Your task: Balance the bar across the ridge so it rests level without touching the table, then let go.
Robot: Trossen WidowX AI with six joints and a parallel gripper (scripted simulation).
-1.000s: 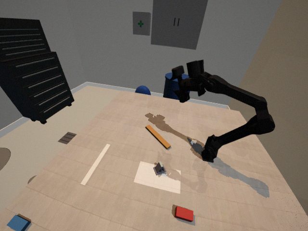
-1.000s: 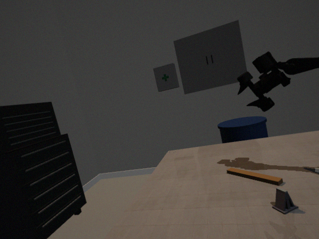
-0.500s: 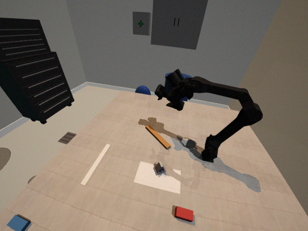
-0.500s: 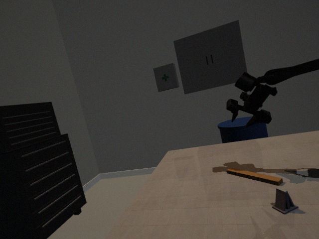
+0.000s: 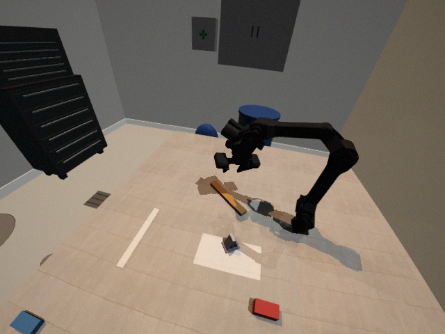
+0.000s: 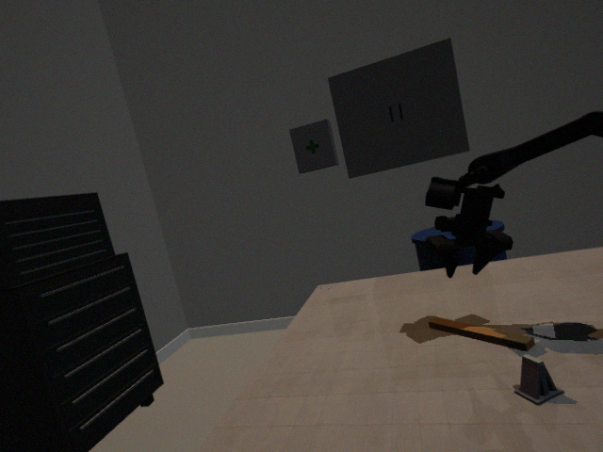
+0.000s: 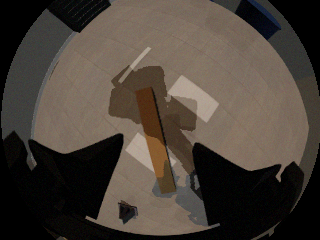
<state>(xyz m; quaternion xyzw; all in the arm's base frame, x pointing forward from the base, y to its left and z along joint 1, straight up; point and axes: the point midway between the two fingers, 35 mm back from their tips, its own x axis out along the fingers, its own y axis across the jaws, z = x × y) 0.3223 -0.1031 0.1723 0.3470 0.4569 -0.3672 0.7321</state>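
Note:
The orange-brown bar (image 5: pixel 228 197) (image 6: pixel 480 333) (image 7: pixel 153 130) lies flat on the table (image 5: pixel 172 287), partly in the arm's shadow. The small grey ridge (image 5: pixel 229 243) (image 6: pixel 533 379) (image 7: pixel 126 211) stands upright on its square base, apart from the bar and nearer the top camera, with nothing on top. My gripper (image 5: pixel 231 170) (image 6: pixel 463 274) (image 7: pixel 159 143) is open and empty, pointing down well above the table. In the wrist view the bar runs lengthwise between the two fingers, far below them, and the ridge shows near the left finger's base.
A red block (image 5: pixel 265 309) lies at the near side of the table, and a blue block (image 5: pixel 26 322) at the near left corner. Bright light patches lie on the table top. A blue drum (image 5: pixel 259 112) and a black drawer cabinet (image 5: pixel 60 118) (image 6: pixel 92 340) stand beyond the table.

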